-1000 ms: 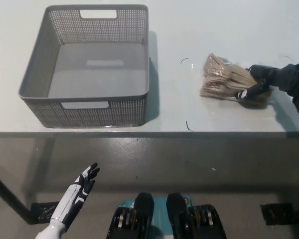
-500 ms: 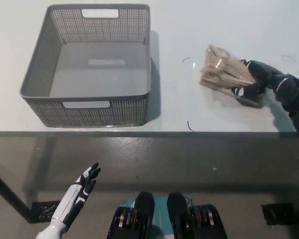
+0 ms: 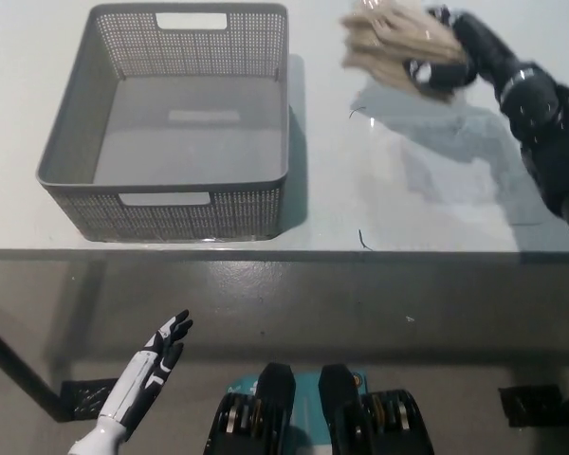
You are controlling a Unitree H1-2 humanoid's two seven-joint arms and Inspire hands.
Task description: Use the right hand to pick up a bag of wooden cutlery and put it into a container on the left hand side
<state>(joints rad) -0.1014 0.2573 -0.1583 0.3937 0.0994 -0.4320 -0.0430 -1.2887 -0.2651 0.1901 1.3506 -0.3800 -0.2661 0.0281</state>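
Observation:
The clear bag of wooden cutlery (image 3: 391,44) hangs in the air above the table's far right part, held by my black right hand (image 3: 448,59), which is shut on its right end. The bag casts a shadow on the tabletop below it. The grey perforated container (image 3: 165,123) stands on the left of the table, empty, well to the left of the bag. My white left hand (image 3: 144,382) rests low at the lower left, below the table's front edge, fingers apart and holding nothing.
The pale table (image 3: 408,190) has its front edge running across the middle of the view. Small dark marks (image 3: 361,239) lie on it near that edge. Below the edge is grey floor, with a table leg (image 3: 19,379) at the lower left.
My right hand has lifted the bag of cutlery off the table and carried it up and to the left. The left hand and the container stay put.

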